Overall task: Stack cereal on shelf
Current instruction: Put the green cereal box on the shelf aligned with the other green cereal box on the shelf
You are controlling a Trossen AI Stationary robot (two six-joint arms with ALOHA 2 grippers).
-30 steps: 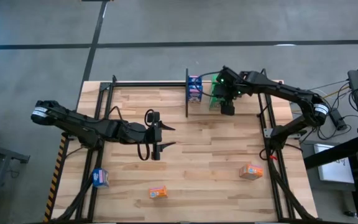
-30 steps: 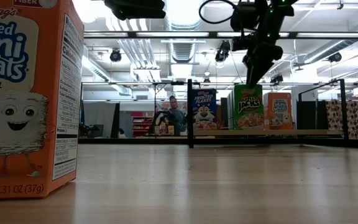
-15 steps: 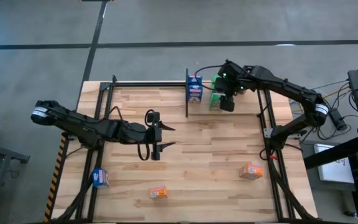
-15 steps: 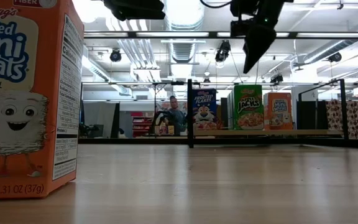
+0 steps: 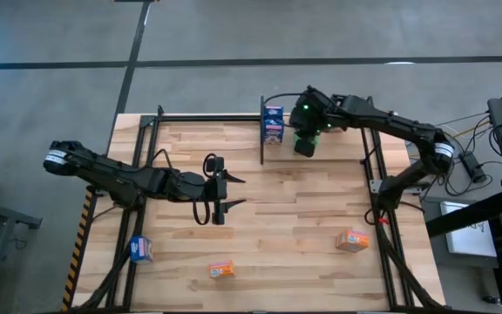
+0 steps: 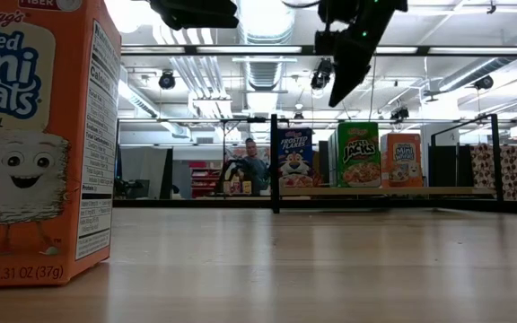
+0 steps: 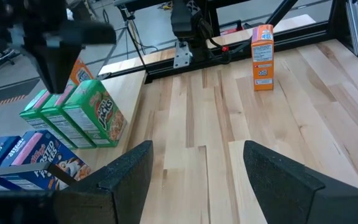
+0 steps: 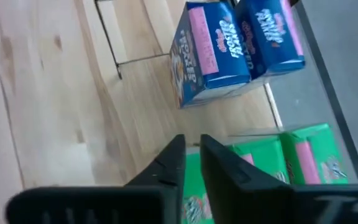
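Note:
Cereal boxes stand upright on the shelf [image 6: 375,190] at the table's far edge: blue ones [image 6: 295,157], green ones [image 6: 358,154] and an orange one [image 6: 404,160]. My right gripper [image 5: 304,146] hangs shut above the shelf, over the green boxes [image 8: 272,162] and beside the blue boxes [image 8: 229,43], with nothing between its fingers. My left gripper [image 5: 225,190] waits open over the table's middle left. Loose boxes rest on the tabletop: a blue one [image 5: 140,249], an orange one [image 5: 221,270] and another orange one [image 5: 352,241].
The shelf's black upright divider [image 5: 261,131] stands just left of the blue boxes. Black frame posts [image 5: 376,166] run along the table's right and left sides. Bare wood [image 5: 303,209] lies between the two arms. A person [image 6: 252,166] shows in the room beyond.
My right gripper has risen from just above the green box and gone toward the table's left, over the gap between the green and blue boxes. It has rolled a little, and its fingers have drawn together. The boxes on the shelf have stayed upright in place.

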